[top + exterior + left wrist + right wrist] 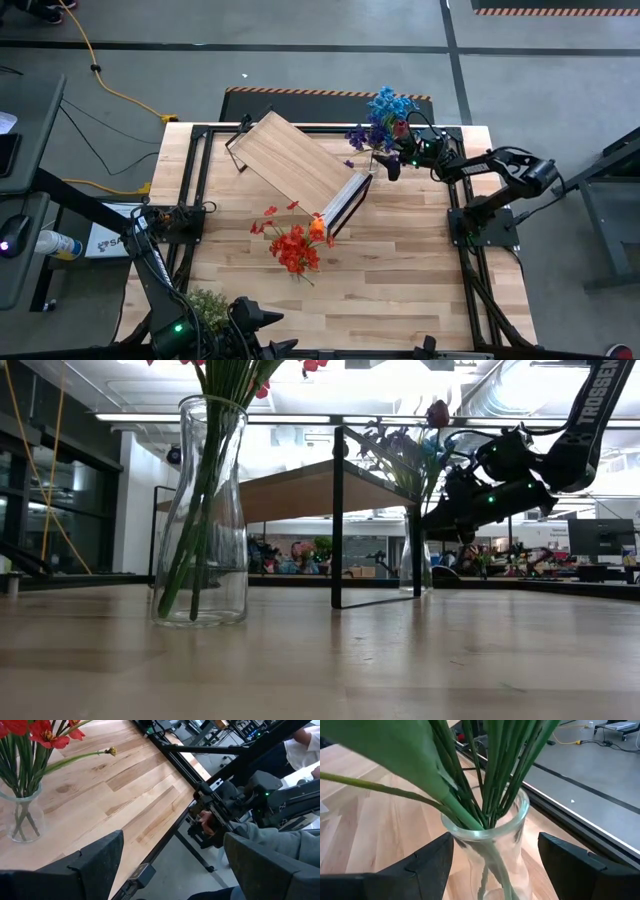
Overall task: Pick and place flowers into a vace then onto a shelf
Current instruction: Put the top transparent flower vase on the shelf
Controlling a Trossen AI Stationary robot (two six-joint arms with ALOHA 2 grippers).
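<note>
- From above, I saw the plank table (400, 270) standing on a grey floor, with a yellow cable running off to the far left.
- The shelf (298, 167) sat skewed across the far middle of the table, its pale end panel turned toward the near right.
- A vase of red and orange flowers (295, 245) stood just near of that panel; the blue and purple flowers (383, 117) stood in a second vase at the far right edge.
- The right gripper (392, 163) reached in from the right, right beside that second vase; the left arm waited at the near left corner by a leafy clump (208, 306).
- At table height, I saw the near glass vase (201, 510) at left and the shelf's black frame behind it, with the right gripper (440, 520) level with the far vase.
- Through the left wrist, the left gripper (170, 865) had its fingers spread wide on nothing, off the table edge, with a person's hand (206, 821) beyond.
- Through the right wrist, I saw the fingers apart on either side of the far vase (490, 845), not clamped.
</note>
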